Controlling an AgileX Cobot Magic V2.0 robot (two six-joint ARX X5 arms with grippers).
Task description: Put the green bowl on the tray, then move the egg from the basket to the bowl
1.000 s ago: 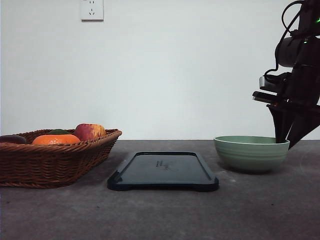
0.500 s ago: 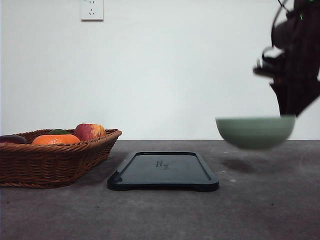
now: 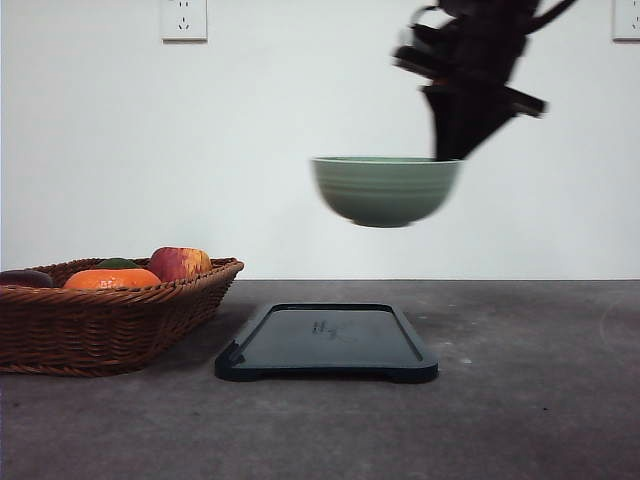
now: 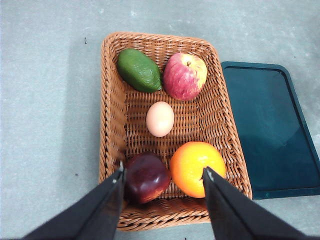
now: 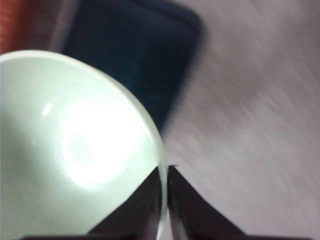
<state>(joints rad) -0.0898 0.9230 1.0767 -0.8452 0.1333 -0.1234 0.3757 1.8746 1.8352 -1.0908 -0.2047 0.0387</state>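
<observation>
The green bowl hangs in the air above the dark tray, held by its right rim in my right gripper, which is shut on it. The right wrist view shows the bowl with its rim pinched between the fingers, and the tray below. My left gripper stands open above the wicker basket, over its near end. The tan egg lies in the basket's middle.
In the basket lie an avocado, a red-yellow apple, an orange and a dark red fruit. The basket sits left of the tray on the grey table. A wall socket is behind.
My right gripper has lifted the bowl off the table at the right and carried it up and to the left, now over the tray.
</observation>
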